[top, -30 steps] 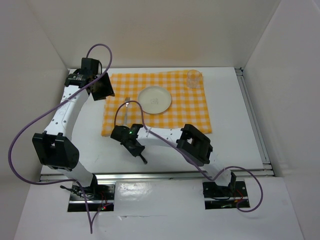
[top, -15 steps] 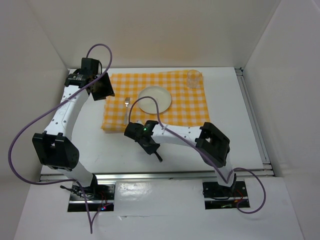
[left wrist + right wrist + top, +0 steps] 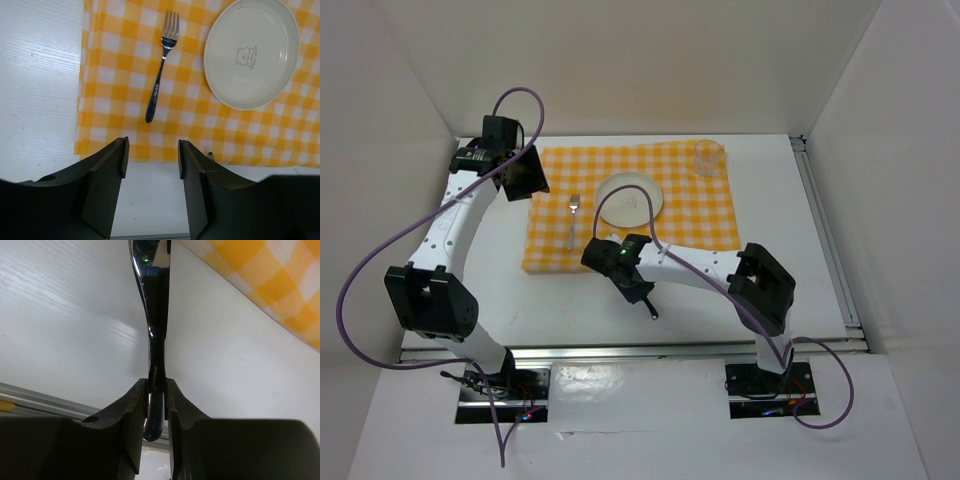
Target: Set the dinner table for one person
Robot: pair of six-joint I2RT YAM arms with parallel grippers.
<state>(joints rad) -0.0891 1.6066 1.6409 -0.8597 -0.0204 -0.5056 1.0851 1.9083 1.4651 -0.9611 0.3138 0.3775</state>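
The dinner table (image 3: 772,210) shows a fork (image 3: 159,75) left of the plate (image 3: 251,52), so the steel utensil (image 3: 157,315) clamped in the right gripper (image 3: 156,385) likely belongs opposite; the left gripper (image 3: 150,150) gapes empty.

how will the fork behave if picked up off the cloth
The fork looks like stiff polished metal: probably rigid but slippery. It lies flat on the checked cloth, so a grasp may snag soft fabric. Its thin handle could pivot if pinched near one end.
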